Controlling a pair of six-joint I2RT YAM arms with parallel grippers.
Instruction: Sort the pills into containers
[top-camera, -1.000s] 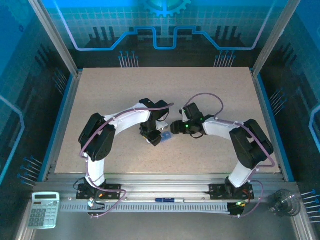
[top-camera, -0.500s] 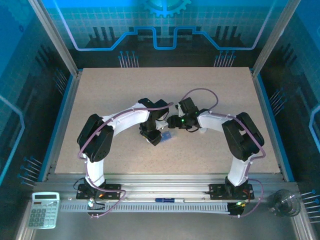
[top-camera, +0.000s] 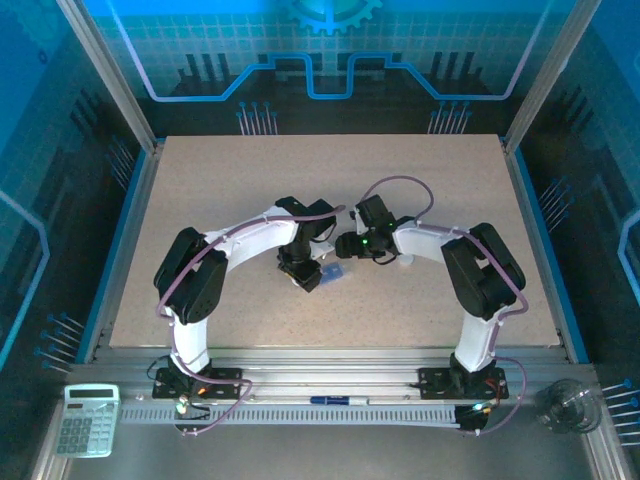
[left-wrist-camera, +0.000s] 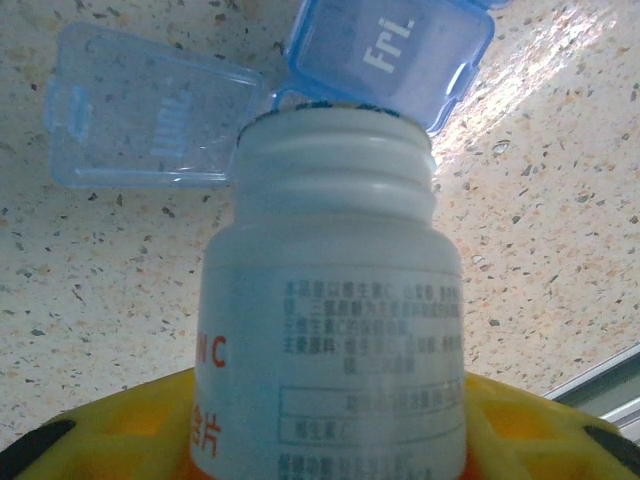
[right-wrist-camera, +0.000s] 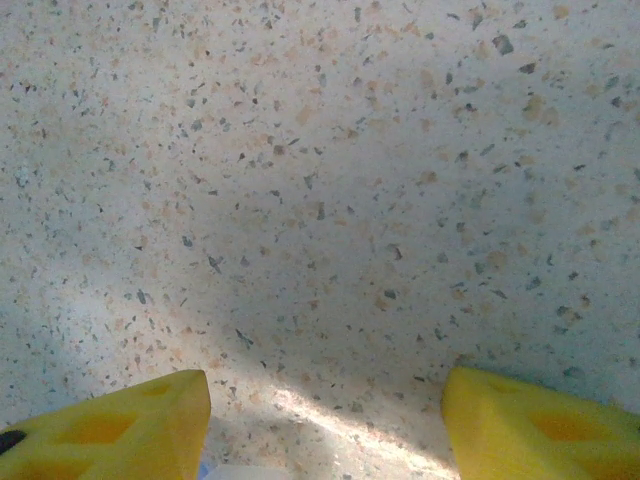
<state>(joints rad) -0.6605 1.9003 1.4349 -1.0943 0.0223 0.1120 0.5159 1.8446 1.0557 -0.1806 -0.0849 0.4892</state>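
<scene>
Speckled beige stone is covering the table (top-camera: 200, 200), and the small blue pill box (top-camera: 334, 271) is lying near its middle, a little toward the near edge.

Both arms are bending inward toward the pill box. The left arm (top-camera: 245, 235) is reaching it from the left, the right arm (top-camera: 440, 245) from the right. A grey calculator (top-camera: 85, 420) is sitting well apart from the pill box, off the table by the near left corner.

The left gripper (top-camera: 308, 277) is hanging just left of the pill box. In the left wrist view its yellow fingers (left-wrist-camera: 110, 430) are clamping a white bottle (left-wrist-camera: 335, 300) from both sides. The bottle is carrying an orange and white label. Its threaded neck is showing no cap, and its mouth is pointing at the pill box, right against it or just above; I cannot tell which.

Two clear blue lids are showing on the pill box: one marked "Fri." (left-wrist-camera: 390, 55) shut just past the bottle's mouth, another (left-wrist-camera: 140, 110) standing open to its left.

The right gripper (top-camera: 345, 246) is hovering just behind the pill box. Its yellow fingers (right-wrist-camera: 120, 420) are standing apart, with bare table showing between them.
</scene>
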